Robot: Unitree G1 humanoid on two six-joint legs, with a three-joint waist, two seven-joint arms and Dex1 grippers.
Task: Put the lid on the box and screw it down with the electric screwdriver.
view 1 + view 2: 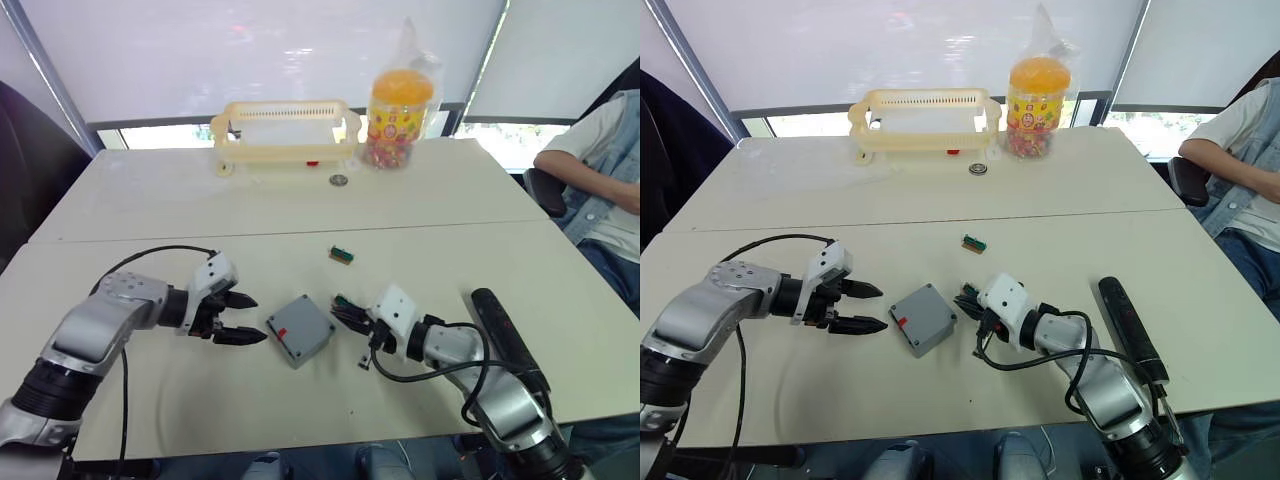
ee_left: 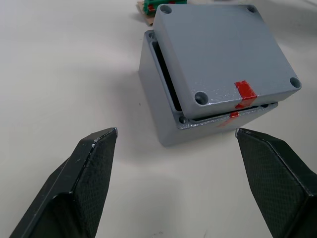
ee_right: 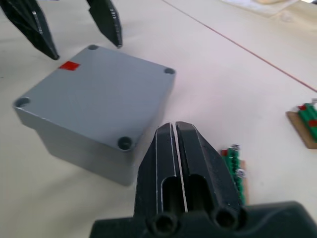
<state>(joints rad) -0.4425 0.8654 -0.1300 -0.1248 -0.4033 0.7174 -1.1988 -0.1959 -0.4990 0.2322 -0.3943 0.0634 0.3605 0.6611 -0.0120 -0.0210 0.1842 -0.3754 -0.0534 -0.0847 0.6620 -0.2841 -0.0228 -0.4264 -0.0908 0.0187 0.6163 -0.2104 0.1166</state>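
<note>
Lid (image 2: 223, 54) sits skewed atop box (image 2: 163, 109), unscrewed; left tool (image 1: 232, 318) spread wide beside it, apparently to straighten it; right tool (image 3: 174, 148) clenched empty.

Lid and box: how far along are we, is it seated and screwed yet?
Partly done. The lid rests on the box but sits offset, with a gap along one edge, so it isn't seated. Its corner holes look empty, so no screws in. Nothing is held: the left hand is open beside the box, the right hand is shut and empty. The electric screwdriver lies untouched. Left: align, pick up driver, screw down.
</note>
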